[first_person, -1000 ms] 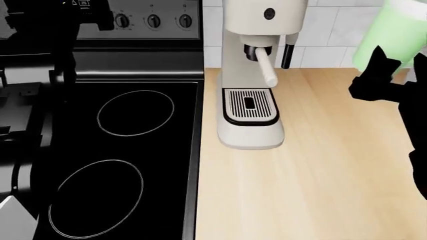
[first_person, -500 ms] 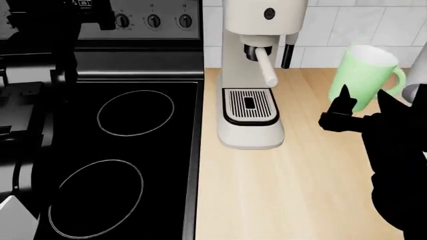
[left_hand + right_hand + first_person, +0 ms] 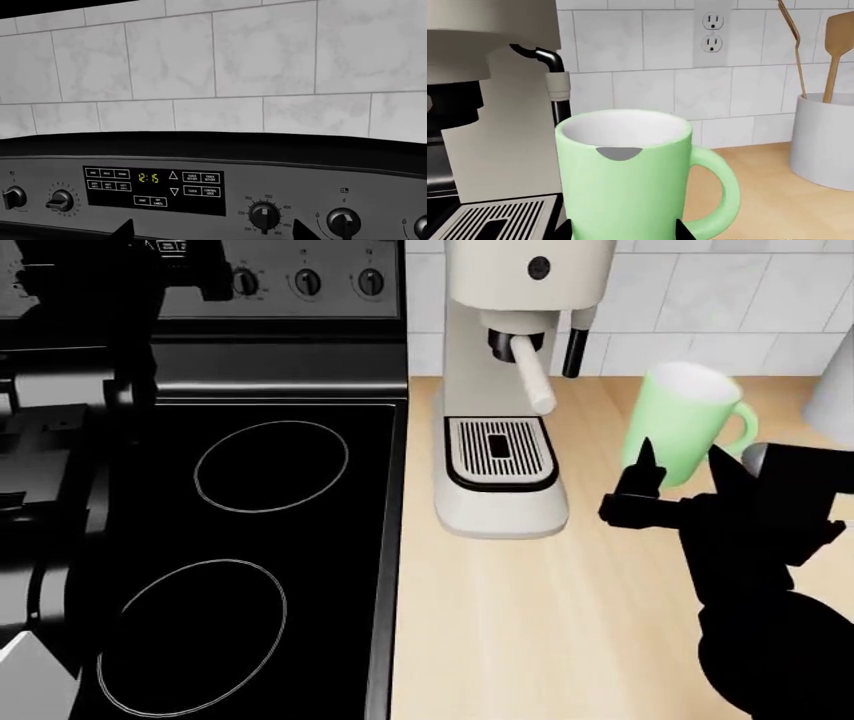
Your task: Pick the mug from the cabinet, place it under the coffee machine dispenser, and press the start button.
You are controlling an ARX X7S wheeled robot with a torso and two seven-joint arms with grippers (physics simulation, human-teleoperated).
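So the right pincer (image 3: 678,472) has the mug (image 3: 681,422) pinched between its two dark fingers, one on each side of the body. The mug is light green with a pale inside, standing upright, handle sticking out on the side away from the coffee machine (image 3: 505,390). It's over the wooden surface (image 3: 587,610), just beside the machine on its right, not on the drip tray (image 3: 499,452). From the head view I honestly can't tell if the bottom is touching the wood or hanging a bit above it.

The dispenser (image 3: 505,344) is the dark round outlet up on the cream machine, with the cream stick handle (image 3: 533,380) angling down over the slotted tray. Thin black steam wand (image 3: 574,348) sits right next to it. In the right wrist view the mug (image 3: 627,175) fills most of the shot, the tray's slots (image 3: 490,220) show low at one side, and behind it there's a wall outlet (image 3: 712,32) and a white container (image 3: 824,140) with wooden utensils in it.

Left arm (image 3: 67,390) is parked over the black stove (image 3: 240,540). Its wrist camera just stares at the stove's control panel (image 3: 153,187), with knobs either side and the tiled wall above. Left pincer: only two dark tips poke in at the edge, well apart with nothing between them.
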